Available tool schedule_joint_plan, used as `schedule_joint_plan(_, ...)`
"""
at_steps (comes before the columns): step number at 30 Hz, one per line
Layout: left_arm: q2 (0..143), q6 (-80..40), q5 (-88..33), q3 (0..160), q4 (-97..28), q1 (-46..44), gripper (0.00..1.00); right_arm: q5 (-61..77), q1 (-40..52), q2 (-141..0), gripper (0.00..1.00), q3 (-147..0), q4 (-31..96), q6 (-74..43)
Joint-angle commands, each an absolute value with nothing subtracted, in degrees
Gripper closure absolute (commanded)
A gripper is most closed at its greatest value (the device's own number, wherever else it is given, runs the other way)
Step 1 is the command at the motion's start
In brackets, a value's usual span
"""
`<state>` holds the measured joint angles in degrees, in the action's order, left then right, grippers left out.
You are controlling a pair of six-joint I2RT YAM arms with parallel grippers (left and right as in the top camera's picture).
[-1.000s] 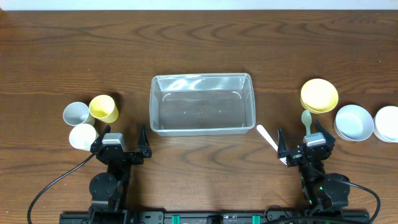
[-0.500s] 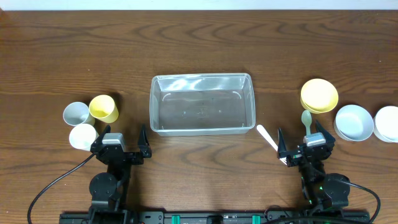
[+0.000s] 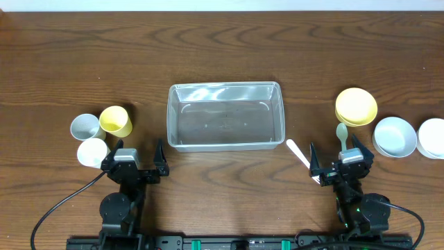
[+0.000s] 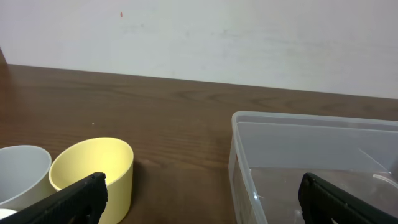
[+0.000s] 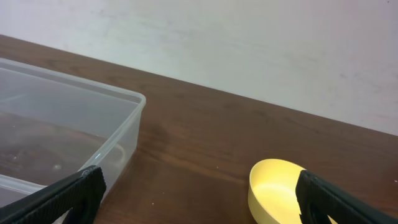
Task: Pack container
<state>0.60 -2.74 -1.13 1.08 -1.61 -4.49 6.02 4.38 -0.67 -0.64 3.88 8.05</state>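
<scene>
The clear plastic container sits empty in the middle of the table; it also shows in the left wrist view and in the right wrist view. My left gripper is open and empty at the table's near edge, left of the container. My right gripper is open and empty, right of the container. A yellow cup, a grey cup and a white cup stand by the left gripper. A yellow bowl lies ahead of the right gripper.
A pale green spoon and a white spoon lie near the right gripper. A light blue bowl and a white bowl sit at the far right. A pale wall stands beyond the table's far edge.
</scene>
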Motion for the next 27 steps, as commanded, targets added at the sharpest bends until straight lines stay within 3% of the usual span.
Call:
schedule_joint_plan(1, 0.34, -0.27, -0.34, 0.25, -3.7, -4.19, 0.02, 6.72, 4.91, -0.3, 0.01, -0.51, 4.01, 8.62)
schedule_joint_plan(13, 0.34, 2.22, -0.34, 0.25, -3.97, -4.19, 0.02, 6.46, 4.89, -0.95, 0.01, -0.51, 4.08, 7.25)
schedule_joint_plan(17, 0.34, 1.48, -2.22, 0.51, -2.52, -4.19, 0.02, 6.44, 4.89, -1.83, 0.01, -0.54, 4.08, -0.14)
schedule_joint_plan(27, 9.76, -0.32, -1.3, 20.75, -13.45, -4.19, 0.02, 6.48, 4.89, -10.0, 0.01, -7.92, 6.63, -6.39)
